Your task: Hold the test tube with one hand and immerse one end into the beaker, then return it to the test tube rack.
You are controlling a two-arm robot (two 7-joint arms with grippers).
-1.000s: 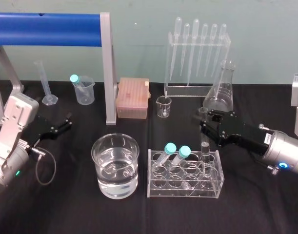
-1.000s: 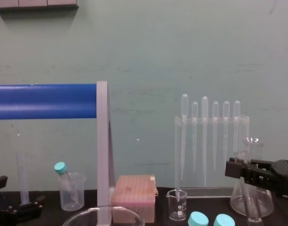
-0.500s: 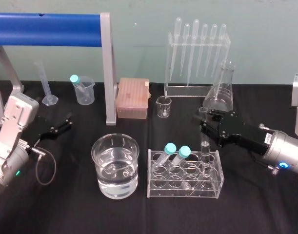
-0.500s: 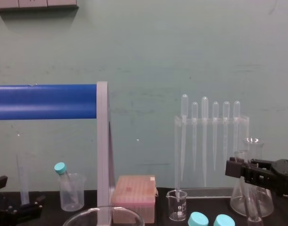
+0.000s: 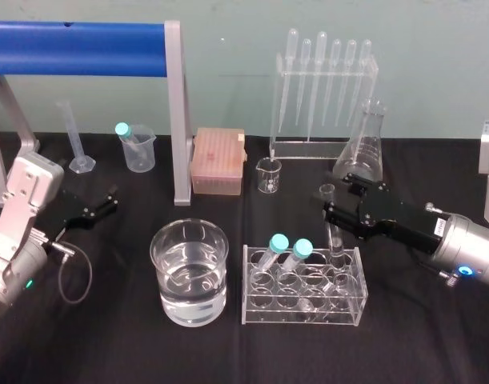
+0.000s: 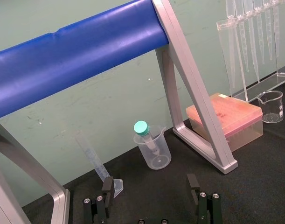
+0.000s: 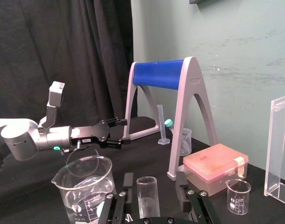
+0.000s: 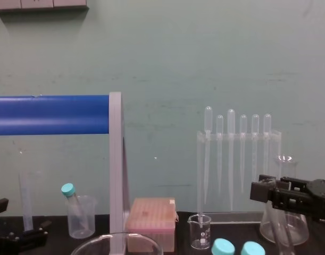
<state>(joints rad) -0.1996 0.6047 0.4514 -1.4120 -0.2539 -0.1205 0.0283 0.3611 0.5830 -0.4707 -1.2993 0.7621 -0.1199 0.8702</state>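
the right gripper (image 5: pixel 334 214) is opening its fingers and letting go of the test tube (image 5: pixel 337 242), which is tilted with its lower end inside the test tube rack (image 5: pixel 302 308). the left gripper (image 5: pixel 96 210) idles, fingers released.

The black table (image 5: pixel 116 344) carries the beaker (image 5: pixel 190 272) and test tube rack (image 5: pixel 302 286) side by side near its front edge. Along its rear edge stand a measuring cylinder (image 5: pixel 74 140), tip box (image 5: pixel 218 162), small beaker (image 5: pixel 269 174), pipette stand (image 5: pixel 320 104) and flask (image 5: pixel 362 148).
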